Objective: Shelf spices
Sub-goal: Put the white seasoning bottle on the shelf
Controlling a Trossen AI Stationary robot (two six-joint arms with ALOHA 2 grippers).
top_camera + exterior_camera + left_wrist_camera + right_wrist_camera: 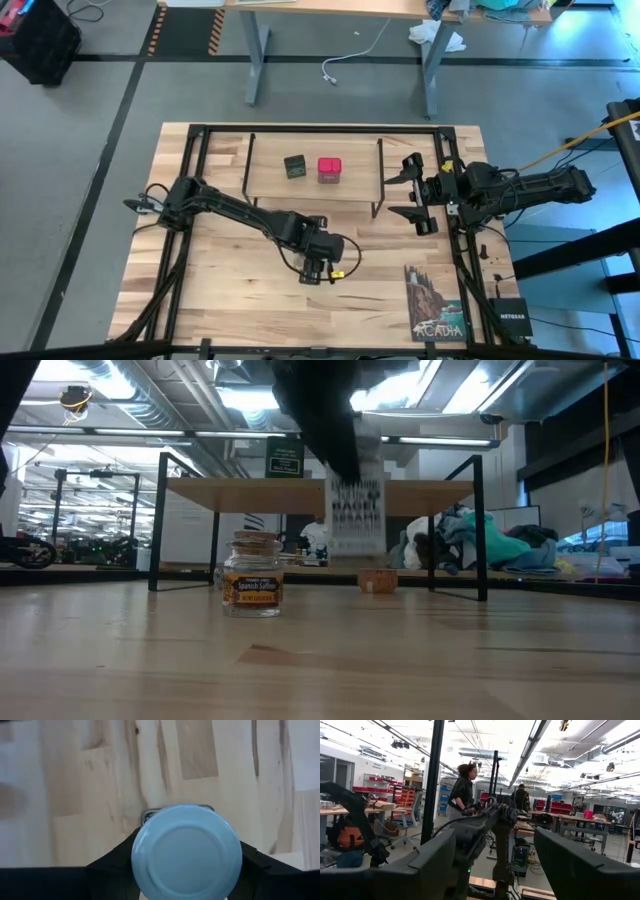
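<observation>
A: Where is the white-capped jar [186,851]?
B: Between the fingers of the left pincer [322,268], over the table [230,290], well short of the shelf [315,185].
A: The hazard?
B: A slipping grip, or knocking the dark tin [294,166] and red tin [329,169] already shelved. The right pincer [412,193] waits, spread wide.

Small jar [253,575] on table [400,660]; shelf [320,495] behind; held jar [357,515] aloft.

2 tins [295,166], 2 jars [252,575], 1 shelf [265,180].
</observation>
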